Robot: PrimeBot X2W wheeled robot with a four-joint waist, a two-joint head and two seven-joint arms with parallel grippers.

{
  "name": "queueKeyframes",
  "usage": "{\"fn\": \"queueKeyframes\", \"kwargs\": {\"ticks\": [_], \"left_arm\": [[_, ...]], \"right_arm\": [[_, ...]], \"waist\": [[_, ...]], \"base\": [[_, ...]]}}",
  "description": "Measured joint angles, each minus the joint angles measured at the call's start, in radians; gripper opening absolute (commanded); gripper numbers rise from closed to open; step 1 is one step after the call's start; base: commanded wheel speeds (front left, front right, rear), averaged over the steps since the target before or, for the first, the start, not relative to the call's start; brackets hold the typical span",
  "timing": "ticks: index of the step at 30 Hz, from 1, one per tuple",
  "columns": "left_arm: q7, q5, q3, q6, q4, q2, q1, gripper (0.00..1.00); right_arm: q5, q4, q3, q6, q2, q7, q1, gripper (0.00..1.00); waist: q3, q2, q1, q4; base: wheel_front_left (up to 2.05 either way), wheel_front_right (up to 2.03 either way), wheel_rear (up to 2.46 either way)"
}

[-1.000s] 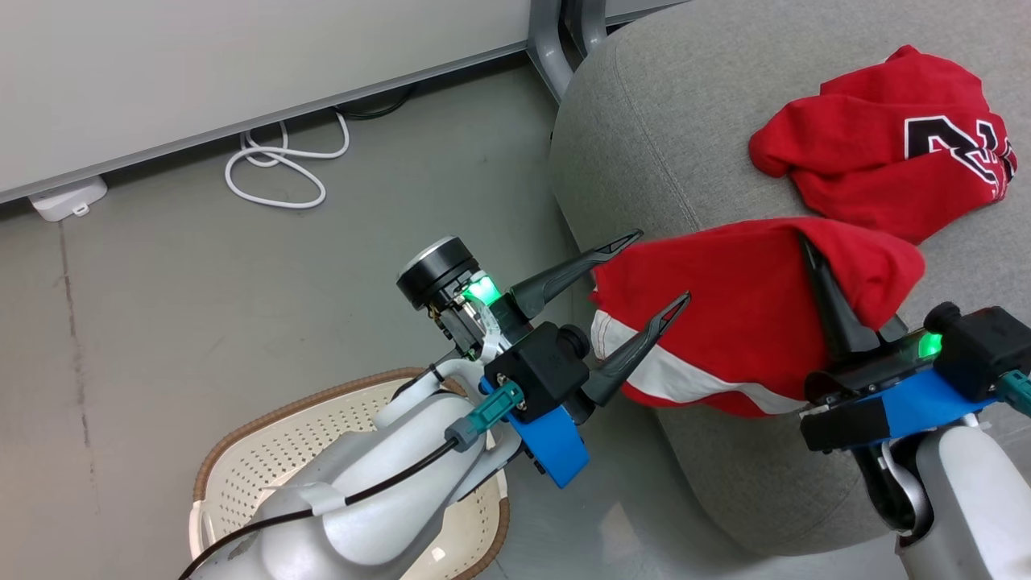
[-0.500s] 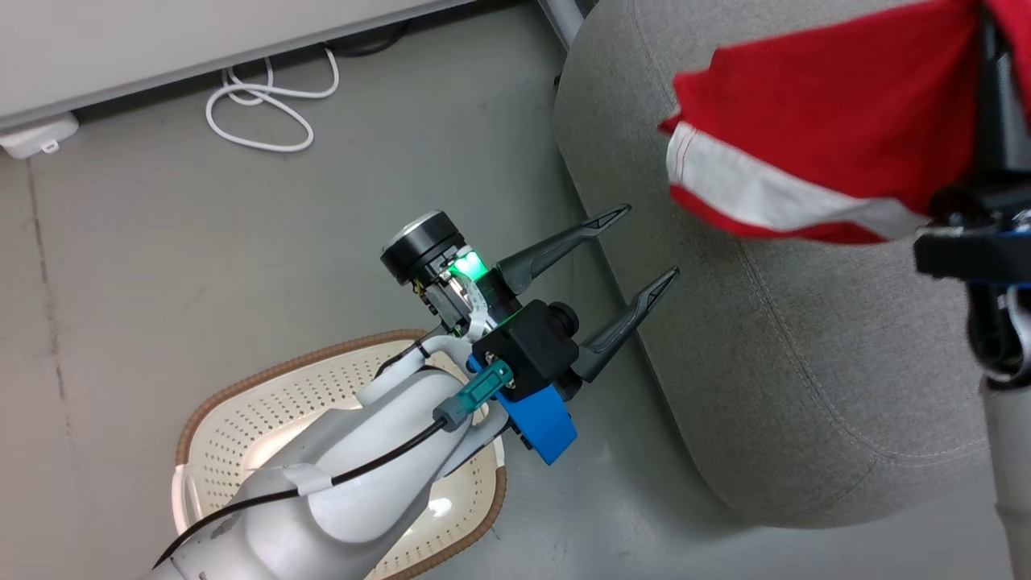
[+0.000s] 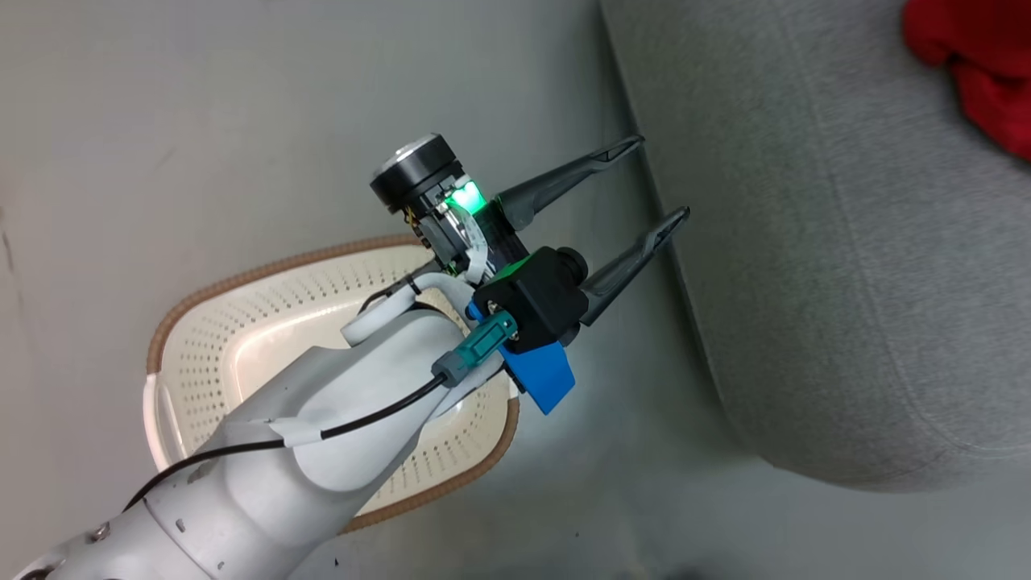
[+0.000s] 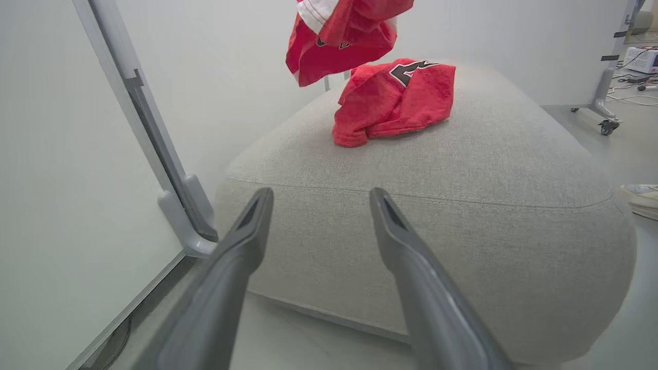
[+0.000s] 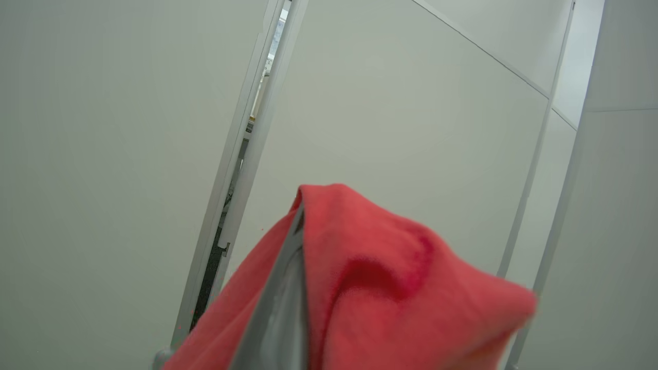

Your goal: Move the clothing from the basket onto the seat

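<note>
Raising striped garment (image 4: 349,51) off seat (image 4: 462,169), now upper centre, draping right end effector (image 5: 308,226), shut; holding left end effector (image 3: 660,177) wide, empty; release pending.

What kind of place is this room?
Probably an indoor lab or office test space: pale partition panels, one on a wheeled foot, a bare grey floor and loose cables.

The head camera looked steeply down on the floor (image 3: 161,121), the basket (image 3: 211,346) and the rounded end of the seat (image 3: 805,242). The left wrist camera sat low near the floor, facing that same end. The right wrist camera pointed up at partition panels (image 5: 401,118), with red clothing (image 5: 390,288) close before it.
</note>
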Motion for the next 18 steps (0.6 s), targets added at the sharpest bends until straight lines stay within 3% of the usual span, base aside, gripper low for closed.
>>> {"fn": "queueKeyframes", "kwargs": {"ticks": [8, 18], "left_arm": [[0.000, 0.004, -0.009, 0.000, 0.002, 0.015, -0.030, 1.00], [0.000, 0.005, -0.021, 0.000, -0.001, 0.027, -0.055, 1.00]], "right_arm": [[-0.018, 0.118, -0.111, 0.000, -0.094, 0.000, -0.040, 0.00], [-0.007, 0.308, -0.072, 0.000, -0.035, 0.000, 0.014, 0.00]], "waist": [[0.100, 0.0000, 0.0000, 0.013], [0.155, 0.0000, 0.0001, -0.006]], "base": [[0.00, 0.00, 0.00], [0.00, 0.00, 0.00]]}}
